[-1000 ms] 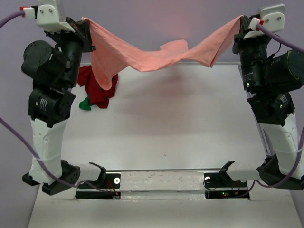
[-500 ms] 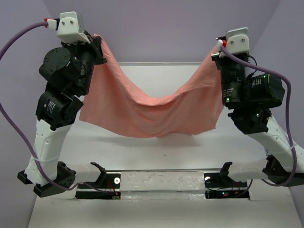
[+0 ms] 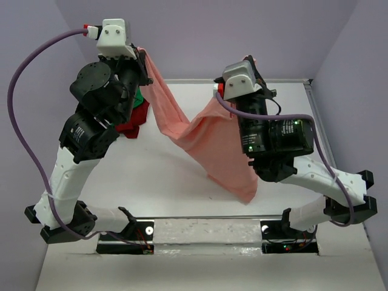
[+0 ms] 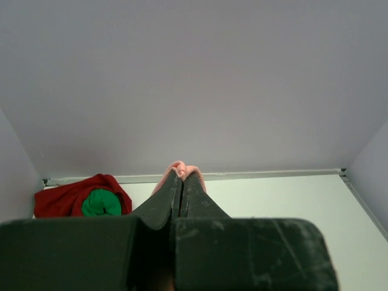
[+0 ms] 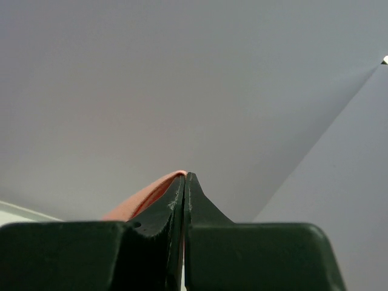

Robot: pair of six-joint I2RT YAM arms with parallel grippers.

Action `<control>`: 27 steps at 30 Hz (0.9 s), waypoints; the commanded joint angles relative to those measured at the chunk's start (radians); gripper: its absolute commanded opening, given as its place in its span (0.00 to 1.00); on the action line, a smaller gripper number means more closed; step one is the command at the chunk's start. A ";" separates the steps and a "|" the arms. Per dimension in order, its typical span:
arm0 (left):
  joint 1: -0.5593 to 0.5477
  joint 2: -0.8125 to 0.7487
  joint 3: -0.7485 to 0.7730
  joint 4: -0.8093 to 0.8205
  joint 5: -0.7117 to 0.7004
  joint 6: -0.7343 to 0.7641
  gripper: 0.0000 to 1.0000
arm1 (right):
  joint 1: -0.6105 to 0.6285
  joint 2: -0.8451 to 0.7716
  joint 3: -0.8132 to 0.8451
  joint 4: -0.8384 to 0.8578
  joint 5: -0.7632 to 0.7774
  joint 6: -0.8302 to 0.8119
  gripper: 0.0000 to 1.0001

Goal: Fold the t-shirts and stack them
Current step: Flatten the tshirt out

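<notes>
Top external view first, asks Ana: where is the salmon-pink t-shirt (image 3: 206,136)?

Ben: Up in the air, strung between both arms. One edge is pinched in the left gripper (image 3: 139,60), high at the far left. Another edge is pinched in the right gripper (image 3: 253,65), high near the middle of the far side. The cloth sags into a V between them, and a long flap hangs down below the right arm toward the near part of the table (image 3: 151,176). I cannot tell whether its lowest corner touches the surface.

Ana: Are the jaws really clamped on it?

Ben: Yes. In the left wrist view the two black fingers meet with only a thin seam, and pink cloth bunches out past their tips. The right wrist view shows the same thing — fingers pressed together, a pink fold trailing off to the left of them.

Ana: And the other shirts?

Ben: The dark red t-shirt (image 3: 134,121) lies crumpled at the far left of the table, partly hidden behind the left arm. The green t-shirt (image 3: 139,97) is bunched right against it. From the left wrist camera the green bundle sits on the front of the red heap, close to the back wall's left corner. Both are unfolded and well apart from the hanging pink one.
</notes>
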 commanded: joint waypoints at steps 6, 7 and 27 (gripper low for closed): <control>0.021 0.058 -0.066 0.128 0.003 0.024 0.00 | -0.405 -0.213 -0.043 -0.566 -0.299 0.787 0.00; 0.037 0.064 -0.078 0.143 0.035 0.015 0.00 | -0.465 -0.200 -0.039 -0.617 -0.380 0.851 0.00; 0.042 -0.074 -0.087 0.068 0.019 -0.013 0.00 | -0.186 -0.203 -0.063 -0.101 0.009 0.253 0.00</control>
